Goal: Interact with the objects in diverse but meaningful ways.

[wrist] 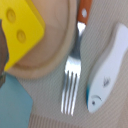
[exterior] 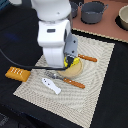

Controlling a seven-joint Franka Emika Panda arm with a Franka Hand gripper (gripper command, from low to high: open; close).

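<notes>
Arm low over round tan wooden plate [exterior: 73, 70], mid-mat. Yellow holed cheese wedge [wrist: 20, 27] sits on plate. Likely step: grasp the wedge; centre over it, avoid the plate rim. Gripper [exterior: 72, 61]: finger opening and grasp state cannot be told. Silver fork [wrist: 73, 75] and white fish-shaped piece [wrist: 106, 70] lie just beside plate.

Yellow holed cheese wedge [wrist: 21, 27] on tan wooden plate [wrist: 50, 60], beside it orange-handled silver fork [wrist: 74, 75], white blue-tipped fish piece [wrist: 107, 67], golden-brown bread loaf [exterior: 16, 74].
</notes>
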